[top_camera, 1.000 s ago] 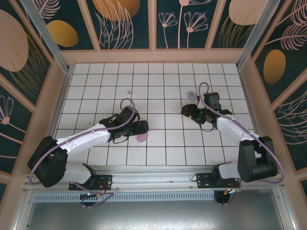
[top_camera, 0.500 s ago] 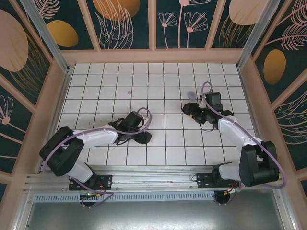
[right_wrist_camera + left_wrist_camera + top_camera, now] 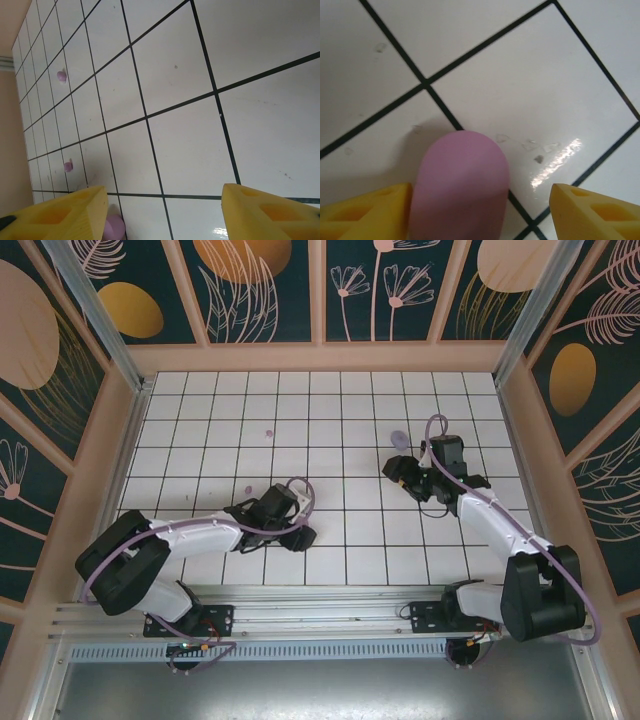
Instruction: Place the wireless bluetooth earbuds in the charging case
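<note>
the left fingers point(image 3: 304, 533) are released and sit low over the table point(image 3: 340, 400), straddling a pink case point(image 3: 460, 185). in the left wrist view one of their yellow tips point(image 3: 370, 212) is right against the case's side, touching it or nearly so. the other tip stands apart from the case, with bare glossy tile between. the case lies flat with its smooth rounded top up, across a dark tile seam.

behind these fingers the left arm stretches low across the near rows of tiles. it runs from its base at the near left corner, with the forearm almost level and a lavender cable point(image 3: 300, 485) looped over the wrist.

the right fingers point(image 3: 389, 470) are released too, with plain tile between their tips. just beside one tip is a rounded lavender shape point(image 3: 114, 227), cut off by the frame edge, and i cannot tell whether it is a bud or a case.

further out, two tiny purple earbuds point(image 3: 61, 76) lie loose on the tiles, well apart from each other, at nearly the same distance from the right fingers. from above, a lavender case point(image 3: 400, 438) rests just beyond the right fingers. the right arm rises from its base at the near right, bends at the elbow and reaches in toward the middle of the table.
</note>
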Controlling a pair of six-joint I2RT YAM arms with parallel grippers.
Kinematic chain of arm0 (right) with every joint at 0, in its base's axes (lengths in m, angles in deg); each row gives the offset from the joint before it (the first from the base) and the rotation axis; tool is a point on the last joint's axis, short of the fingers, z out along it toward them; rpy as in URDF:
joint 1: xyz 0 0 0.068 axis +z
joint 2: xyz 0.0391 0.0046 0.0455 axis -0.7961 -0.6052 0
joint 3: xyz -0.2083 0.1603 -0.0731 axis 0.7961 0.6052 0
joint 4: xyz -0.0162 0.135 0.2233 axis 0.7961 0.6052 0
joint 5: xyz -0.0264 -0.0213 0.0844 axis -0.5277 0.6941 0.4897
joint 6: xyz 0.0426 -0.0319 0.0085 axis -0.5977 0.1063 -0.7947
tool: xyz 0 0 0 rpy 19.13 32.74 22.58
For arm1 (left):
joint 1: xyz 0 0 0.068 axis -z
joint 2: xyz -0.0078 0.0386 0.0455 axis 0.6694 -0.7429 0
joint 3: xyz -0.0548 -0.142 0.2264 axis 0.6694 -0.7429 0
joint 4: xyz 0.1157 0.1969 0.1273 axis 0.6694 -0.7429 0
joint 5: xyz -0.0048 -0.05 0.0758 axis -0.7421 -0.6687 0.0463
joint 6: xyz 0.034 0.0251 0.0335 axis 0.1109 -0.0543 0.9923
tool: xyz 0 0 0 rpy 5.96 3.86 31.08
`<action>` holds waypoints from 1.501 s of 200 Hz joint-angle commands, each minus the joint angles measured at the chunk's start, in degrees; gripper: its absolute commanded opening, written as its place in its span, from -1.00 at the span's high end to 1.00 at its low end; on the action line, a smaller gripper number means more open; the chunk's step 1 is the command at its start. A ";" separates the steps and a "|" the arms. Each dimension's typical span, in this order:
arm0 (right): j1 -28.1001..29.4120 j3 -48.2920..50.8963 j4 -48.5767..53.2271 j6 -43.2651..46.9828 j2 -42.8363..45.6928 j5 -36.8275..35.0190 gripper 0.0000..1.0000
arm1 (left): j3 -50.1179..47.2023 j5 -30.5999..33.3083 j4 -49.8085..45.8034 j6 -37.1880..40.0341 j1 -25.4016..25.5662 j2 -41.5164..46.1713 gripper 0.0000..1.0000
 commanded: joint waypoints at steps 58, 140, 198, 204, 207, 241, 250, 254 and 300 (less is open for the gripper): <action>0.45 -1.02 -1.89 1.34 -4.26 1.69 -0.24 | 1.71 6.82 -5.93 -6.52 3.69 -4.37 -0.28; 0.80 -0.49 -4.61 0.03 -5.88 6.73 -0.23 | -3.70 3.66 1.69 -6.93 3.61 3.29 0.35; 2.18 -0.81 -6.43 1.50 -2.81 16.98 -0.22 | 3.85 -1.09 11.71 3.76 3.64 2.70 0.44; 2.48 -0.99 -6.02 2.24 -1.69 17.53 -0.22 | 5.19 -2.37 12.59 4.39 3.65 1.88 0.43; 2.55 -1.06 -5.73 2.60 -1.11 17.89 -0.22 | 5.75 -3.02 13.32 4.67 3.72 1.44 0.42; 2.74 -1.26 -1.13 6.02 2.46 22.96 -0.25 | 9.70 -8.39 19.54 6.52 3.72 -2.02 0.43; 2.73 -0.76 -0.44 6.71 2.92 24.12 -0.27 | 10.51 -9.96 20.19 7.21 3.66 -2.83 0.43; 2.73 -0.52 -0.21 6.95 3.04 24.60 -0.28 | 11.05 -10.52 20.18 7.48 3.73 -3.33 0.43; 3.03 0.06 1.43 8.34 3.13 26.78 -0.30 | 14.87 -14.66 18.97 8.76 3.68 -6.18 0.44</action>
